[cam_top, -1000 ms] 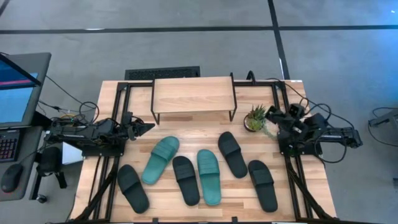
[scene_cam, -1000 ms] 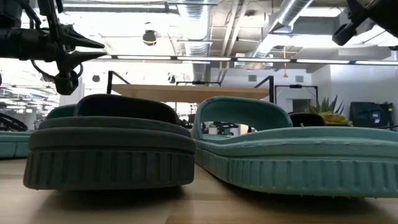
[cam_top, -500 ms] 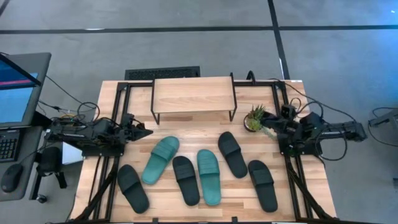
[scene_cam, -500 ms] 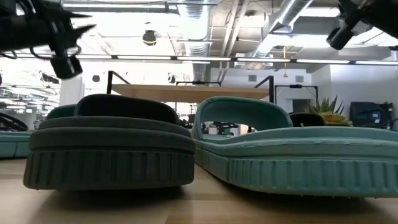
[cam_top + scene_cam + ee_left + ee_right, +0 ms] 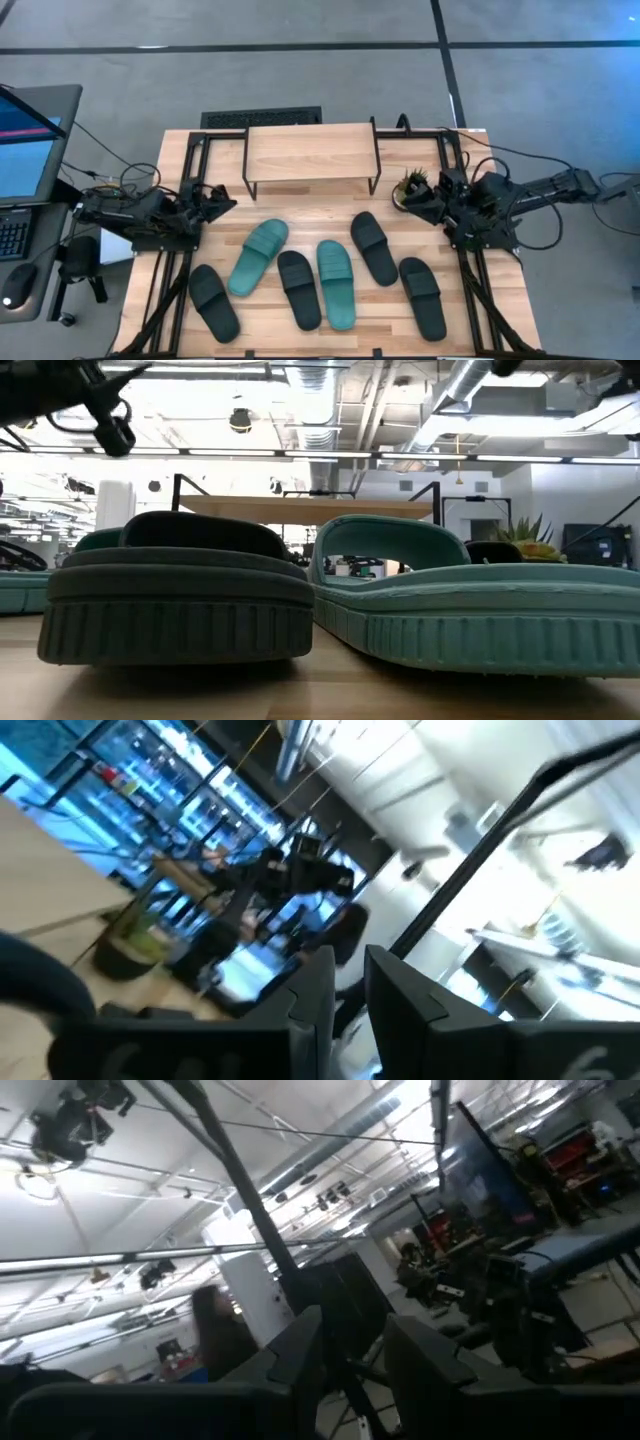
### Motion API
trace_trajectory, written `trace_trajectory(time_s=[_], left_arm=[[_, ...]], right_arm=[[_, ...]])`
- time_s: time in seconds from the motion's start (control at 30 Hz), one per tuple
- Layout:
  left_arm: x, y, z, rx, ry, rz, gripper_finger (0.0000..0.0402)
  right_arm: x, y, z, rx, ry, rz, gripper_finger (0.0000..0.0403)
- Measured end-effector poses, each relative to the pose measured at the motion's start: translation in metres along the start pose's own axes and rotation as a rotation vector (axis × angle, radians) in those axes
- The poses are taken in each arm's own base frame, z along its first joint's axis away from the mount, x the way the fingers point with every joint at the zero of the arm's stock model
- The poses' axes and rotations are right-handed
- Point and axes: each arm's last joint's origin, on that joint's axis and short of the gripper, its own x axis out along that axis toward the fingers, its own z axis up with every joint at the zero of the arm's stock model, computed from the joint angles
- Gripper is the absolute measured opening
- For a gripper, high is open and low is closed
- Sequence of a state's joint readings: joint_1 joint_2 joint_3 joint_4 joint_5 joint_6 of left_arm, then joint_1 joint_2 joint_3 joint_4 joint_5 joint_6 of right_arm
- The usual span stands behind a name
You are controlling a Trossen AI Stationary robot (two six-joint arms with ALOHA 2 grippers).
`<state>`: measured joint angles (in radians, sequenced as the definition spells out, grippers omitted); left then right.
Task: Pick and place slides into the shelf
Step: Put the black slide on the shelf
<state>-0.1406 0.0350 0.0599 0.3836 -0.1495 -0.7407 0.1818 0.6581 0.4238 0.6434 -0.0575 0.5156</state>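
Slides on table, arms parked at side edges

Six slides [image 5: 279, 274] lie in a row toward table's front edge, long axes mostly front-to-back; shelf [image 5: 311, 153] sits bare at back edge. Left gripper [image 5: 222, 203] at left edge, fingers a narrow gap apart, holding nothing, nearest the tilted teal slide [image 5: 258, 257]. Right gripper [image 5: 414, 205] at right edge by the plant [image 5: 409, 183], slightly apart, holding nothing

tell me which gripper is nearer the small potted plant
Right. The right gripper sits right beside the potted plant, partly over it. The left gripper is across the table at the left edge, past the shelf.
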Motion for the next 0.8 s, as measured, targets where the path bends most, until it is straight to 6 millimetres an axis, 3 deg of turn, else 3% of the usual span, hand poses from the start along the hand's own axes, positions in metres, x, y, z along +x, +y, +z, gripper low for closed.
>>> trace_trajectory(time_s=[0.2, 0.43, 0.63, 0.8], left_arm=[[0.019, -0.029, 0.014, 0.004, 0.106, -0.085, 0.0048], [0.070, -0.061, 0.014, 0.194, 0.268, -0.109, 0.0048], [0.108, -0.078, 0.014, 0.322, 0.310, -0.122, 0.0048], [0.130, -0.086, 0.015, 0.294, 0.300, -0.076, 0.0048]], right_arm=[[0.006, 0.008, 0.012, -0.003, 0.000, 0.055, 0.0098], [0.007, 0.008, 0.013, -0.003, 0.001, 0.053, 0.0098], [0.007, 0.008, 0.013, -0.028, 0.000, 0.054, 0.0098], [0.008, 0.009, 0.013, -0.042, -0.010, 0.060, 0.0098]])
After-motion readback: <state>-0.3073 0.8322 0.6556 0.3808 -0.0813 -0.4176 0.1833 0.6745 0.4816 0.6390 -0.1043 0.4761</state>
